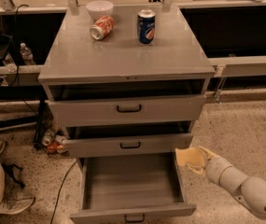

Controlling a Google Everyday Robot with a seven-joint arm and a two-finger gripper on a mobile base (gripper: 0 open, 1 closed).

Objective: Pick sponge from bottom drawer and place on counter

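Observation:
The bottom drawer (123,211) is pulled out, and its grey inside shows nothing in it. My gripper (192,159) is just past the drawer's right wall, level with its back right corner, at the end of the white arm (244,190) that comes in from the lower right. It is shut on a pale yellow block, the sponge (186,157), and holds it above the floor beside the drawer. The counter (123,50) is the grey top of the cabinet, well above the gripper.
On the counter stand a white bowl (100,7), a tipped orange can (101,27) and an upright blue can (146,26). The top drawer (129,108) and middle drawer (130,145) are slightly open. Cans and cables lie on the floor at the left (52,143).

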